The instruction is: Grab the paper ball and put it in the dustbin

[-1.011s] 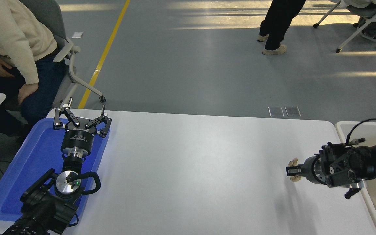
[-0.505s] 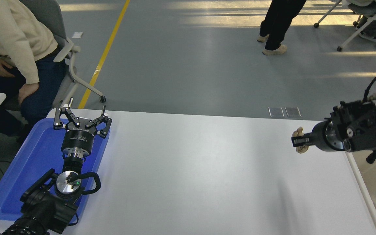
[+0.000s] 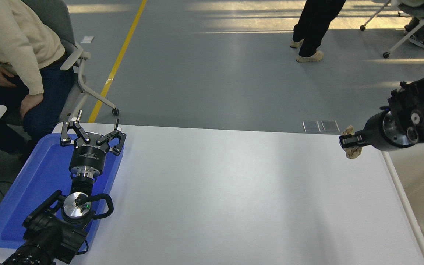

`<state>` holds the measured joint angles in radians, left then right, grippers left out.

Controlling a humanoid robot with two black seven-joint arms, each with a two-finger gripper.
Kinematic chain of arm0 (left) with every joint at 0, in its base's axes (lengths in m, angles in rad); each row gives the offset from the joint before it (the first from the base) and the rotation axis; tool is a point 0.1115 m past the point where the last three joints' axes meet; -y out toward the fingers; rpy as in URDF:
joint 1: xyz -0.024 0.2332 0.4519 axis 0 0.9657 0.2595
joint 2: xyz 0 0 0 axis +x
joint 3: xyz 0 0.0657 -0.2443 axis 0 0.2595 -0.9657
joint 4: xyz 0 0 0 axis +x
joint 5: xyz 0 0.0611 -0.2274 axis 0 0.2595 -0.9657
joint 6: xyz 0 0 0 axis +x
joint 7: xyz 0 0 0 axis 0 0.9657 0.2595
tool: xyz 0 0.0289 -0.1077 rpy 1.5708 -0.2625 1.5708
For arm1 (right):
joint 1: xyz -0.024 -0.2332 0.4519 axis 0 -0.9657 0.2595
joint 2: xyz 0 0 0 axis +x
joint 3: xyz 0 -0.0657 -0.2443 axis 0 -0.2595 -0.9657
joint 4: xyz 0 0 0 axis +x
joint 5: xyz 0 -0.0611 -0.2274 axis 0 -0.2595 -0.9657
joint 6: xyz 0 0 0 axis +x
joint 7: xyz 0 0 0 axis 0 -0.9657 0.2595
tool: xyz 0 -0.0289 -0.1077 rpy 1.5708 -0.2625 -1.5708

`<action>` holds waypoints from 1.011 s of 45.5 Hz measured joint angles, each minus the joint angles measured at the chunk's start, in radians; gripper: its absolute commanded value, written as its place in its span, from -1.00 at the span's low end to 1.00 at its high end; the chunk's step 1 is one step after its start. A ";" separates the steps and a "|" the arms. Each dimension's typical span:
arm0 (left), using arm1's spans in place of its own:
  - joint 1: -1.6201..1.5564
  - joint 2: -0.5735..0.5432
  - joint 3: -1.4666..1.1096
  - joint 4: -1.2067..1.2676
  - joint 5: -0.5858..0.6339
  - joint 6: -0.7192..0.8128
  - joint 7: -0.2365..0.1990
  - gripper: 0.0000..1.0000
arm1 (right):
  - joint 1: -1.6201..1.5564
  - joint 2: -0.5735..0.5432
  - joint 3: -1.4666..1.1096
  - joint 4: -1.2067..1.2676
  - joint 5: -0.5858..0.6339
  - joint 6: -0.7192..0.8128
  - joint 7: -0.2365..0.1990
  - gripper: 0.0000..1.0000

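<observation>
Paper ball point(image 3: 352, 151) is pinched in your right claw point(image 3: 349, 141), raised over the table's point(image 3: 234, 191) far right corner beside the dustbin point(image 3: 399, 191). Light, crushable; the mid-wad grip looks adequate. Left claw point(image 3: 91, 134) is parked, spread open.

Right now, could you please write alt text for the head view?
The right gripper holds the paper ball above the white table, beside the dustbin. The left gripper rests open over a blue tray.

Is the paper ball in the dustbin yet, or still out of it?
Out. The right gripper holds the paper ball in the air over the table's far right corner, left of the dustbin rim.
</observation>
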<state>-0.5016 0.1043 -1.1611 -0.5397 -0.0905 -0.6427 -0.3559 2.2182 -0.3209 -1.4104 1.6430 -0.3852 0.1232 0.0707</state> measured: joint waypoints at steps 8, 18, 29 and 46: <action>0.000 0.000 0.000 0.000 0.000 0.000 -0.001 1.00 | 0.057 -0.004 -0.012 0.018 0.002 0.057 0.003 -1.00; 0.000 0.000 0.000 0.001 0.000 0.000 -0.001 1.00 | 0.092 -0.009 -0.030 0.028 0.004 0.094 0.005 -0.99; 0.000 0.000 0.000 0.001 -0.001 0.000 -0.001 1.00 | 0.116 -0.060 -0.042 0.032 0.005 0.139 0.005 -0.99; 0.000 0.000 0.000 0.001 -0.001 0.000 -0.001 1.00 | 0.102 -0.190 -0.051 0.016 0.017 0.147 -0.008 -0.96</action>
<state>-0.5016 0.1046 -1.1612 -0.5385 -0.0910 -0.6427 -0.3571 2.3205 -0.5106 -1.4613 1.6592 -0.3683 0.2705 0.0625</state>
